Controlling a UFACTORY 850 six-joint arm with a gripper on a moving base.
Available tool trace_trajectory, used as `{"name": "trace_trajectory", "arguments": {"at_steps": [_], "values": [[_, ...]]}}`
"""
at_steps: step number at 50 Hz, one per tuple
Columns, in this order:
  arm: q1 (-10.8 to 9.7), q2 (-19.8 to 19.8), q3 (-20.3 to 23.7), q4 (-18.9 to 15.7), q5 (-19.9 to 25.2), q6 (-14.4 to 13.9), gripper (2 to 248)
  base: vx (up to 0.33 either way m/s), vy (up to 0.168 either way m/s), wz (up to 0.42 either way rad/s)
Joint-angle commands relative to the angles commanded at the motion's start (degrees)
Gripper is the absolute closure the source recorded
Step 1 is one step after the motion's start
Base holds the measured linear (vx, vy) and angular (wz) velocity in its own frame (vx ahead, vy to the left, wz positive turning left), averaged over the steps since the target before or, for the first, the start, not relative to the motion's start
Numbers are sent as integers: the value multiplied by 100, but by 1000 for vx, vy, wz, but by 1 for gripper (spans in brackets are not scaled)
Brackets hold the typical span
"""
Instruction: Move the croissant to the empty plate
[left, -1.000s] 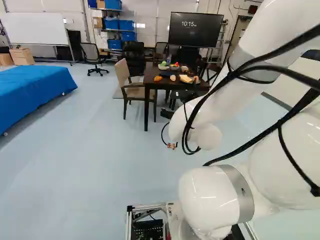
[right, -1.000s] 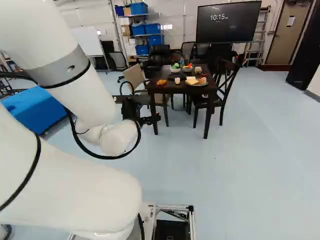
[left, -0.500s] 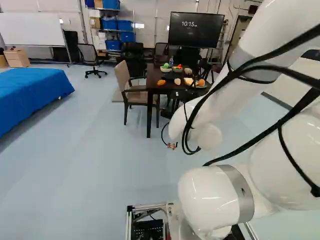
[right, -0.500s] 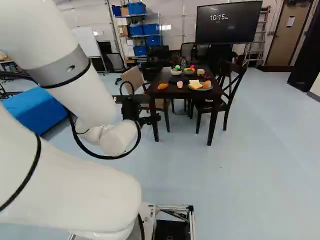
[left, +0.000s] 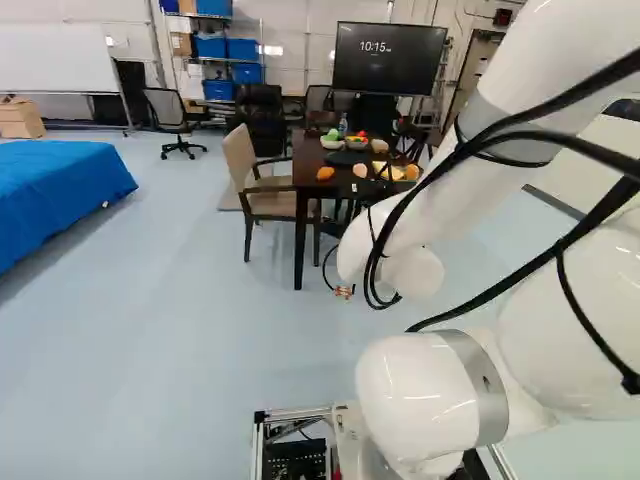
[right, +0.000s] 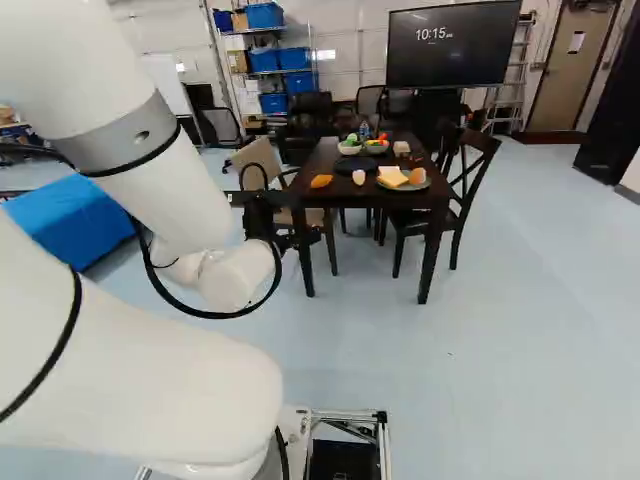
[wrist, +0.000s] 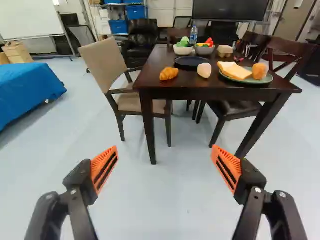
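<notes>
In the right base view my gripper (right: 295, 238) hangs ahead of the arm, short of the table. The wrist view shows the gripper (wrist: 164, 154) open, its orange-padded fingers wide apart with only floor between them. Ahead, the golden croissant (wrist: 169, 73) lies directly on the dark tabletop, near its close edge and left corner. Just behind it, toward the table's middle, sits an empty black plate (wrist: 190, 61). A pale, egg-like item (wrist: 204, 70) rests beside the croissant. Nothing touches the gripper.
The dark table (wrist: 200, 90) has a green plate (wrist: 272, 78) with bread and an orange item, two bowls (wrist: 183, 50) and a bottle. A beige chair (wrist: 104, 62) stands at its left, a dark chair (right: 465, 185) at its right. A blue-covered platform (left: 60, 195) is farther left.
The base has driven forward, turning slightly right: the table looks nearer and the far shelves have shifted left. The arm keeps its pose over its lowest joint.
</notes>
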Motion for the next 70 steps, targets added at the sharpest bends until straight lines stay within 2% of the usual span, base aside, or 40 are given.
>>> {"name": "trace_trajectory", "arguments": {"at_steps": [15,70], "values": [[0,0,0,0,0,0,3,217,-1,-206],[0,0,0,0,0,0,3,193,14,-31]]}}
